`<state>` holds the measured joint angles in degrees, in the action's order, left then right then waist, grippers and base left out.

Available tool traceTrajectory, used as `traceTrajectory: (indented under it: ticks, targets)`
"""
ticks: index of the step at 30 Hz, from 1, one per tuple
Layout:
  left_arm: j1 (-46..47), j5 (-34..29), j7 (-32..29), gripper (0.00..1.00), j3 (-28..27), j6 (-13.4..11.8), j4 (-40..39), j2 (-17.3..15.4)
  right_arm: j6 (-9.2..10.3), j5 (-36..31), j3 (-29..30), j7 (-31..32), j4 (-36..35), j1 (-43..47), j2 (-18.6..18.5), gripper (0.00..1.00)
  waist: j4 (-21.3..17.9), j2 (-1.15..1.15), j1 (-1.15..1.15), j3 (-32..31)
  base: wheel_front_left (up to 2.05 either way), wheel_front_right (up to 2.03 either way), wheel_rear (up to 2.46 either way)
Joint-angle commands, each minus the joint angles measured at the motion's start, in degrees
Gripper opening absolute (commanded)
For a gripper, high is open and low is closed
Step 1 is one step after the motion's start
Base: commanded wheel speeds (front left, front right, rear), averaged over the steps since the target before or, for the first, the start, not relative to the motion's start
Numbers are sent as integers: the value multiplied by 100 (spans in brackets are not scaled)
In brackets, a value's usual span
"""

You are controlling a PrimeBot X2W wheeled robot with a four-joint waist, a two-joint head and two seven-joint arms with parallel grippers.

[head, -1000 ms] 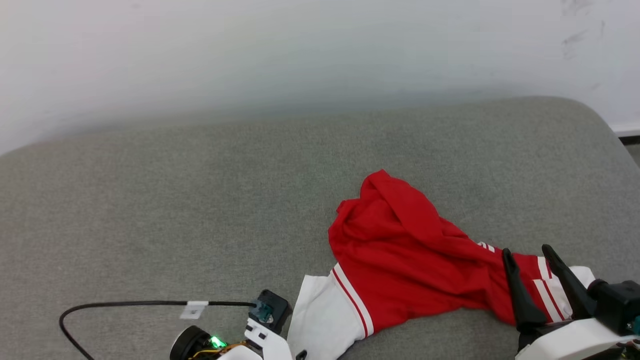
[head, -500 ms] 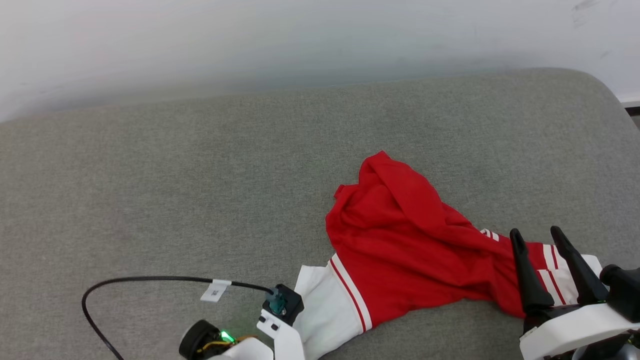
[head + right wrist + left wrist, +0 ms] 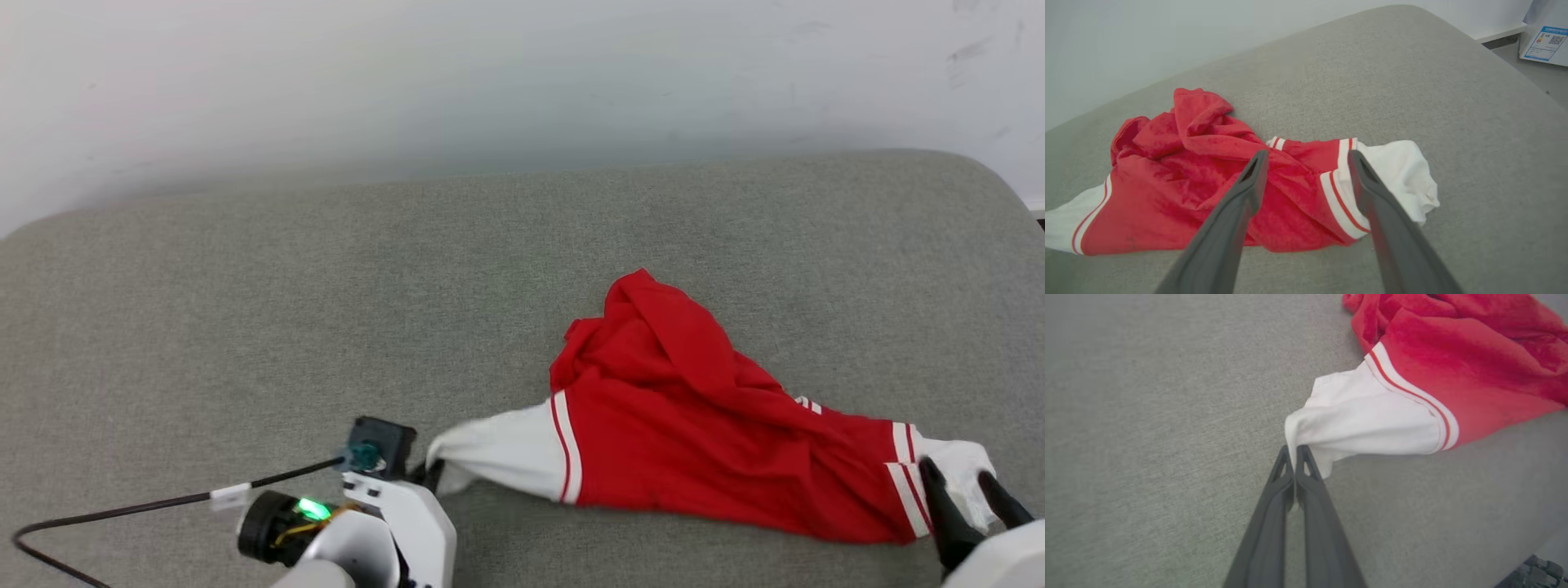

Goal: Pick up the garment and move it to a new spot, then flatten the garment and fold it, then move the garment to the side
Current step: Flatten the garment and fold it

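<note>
- Left gripper [image 3: 1294, 451] pinches the hem of a white sleeve [image 3: 1367, 424], probably to pull it taut.
- Right gripper [image 3: 1306, 157], fingers spread, hangs over the opposite sleeve [image 3: 1400, 175], seemingly ready to grasp.
- Red jersey [image 3: 694, 441] lies crumpled between them on the grey cushion [image 3: 326, 286].

Soft, bright light is falling evenly over the grey padded surface [image 3: 245, 310]. The wall [image 3: 408, 82] is looking pale, with a dim grey band just above the padding. The garment [image 3: 694, 425] is casting a thin, soft shadow along its near edge. A small green light [image 3: 310, 508] is glowing on the left arm [image 3: 400, 531]. The left wrist view is making the red cloth look fuzzy, and the right wrist view is bending the padding's far edge into a curve.
</note>
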<state>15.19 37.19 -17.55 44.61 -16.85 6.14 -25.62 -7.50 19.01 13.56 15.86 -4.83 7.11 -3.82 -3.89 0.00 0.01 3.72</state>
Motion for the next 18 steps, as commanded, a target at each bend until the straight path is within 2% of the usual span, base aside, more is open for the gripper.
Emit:
traceTrajectory:
  ticks: [1,10,14,18]
  targets:
    - [-37,-38,153,0,-121,-96,-109,-71,2,92,204,243,125,47,-83,100,13,0,-1,-15,0,0,0]
    - [-6,-177,540,0,-540,-439,-816,-384,2,292,1228,2002,913,-442,-431,100,23,0,-1,164,0,0,0]
    - [136,-239,549,0,-563,-436,-1020,-429,1,285,1439,2659,1269,-822,-467,100,77,0,-1,403,0,0,0]
    - [294,-300,562,0,-555,-414,-1145,-437,2,199,1510,2981,1518,-1223,-443,100,153,0,-1,682,0,0,0]
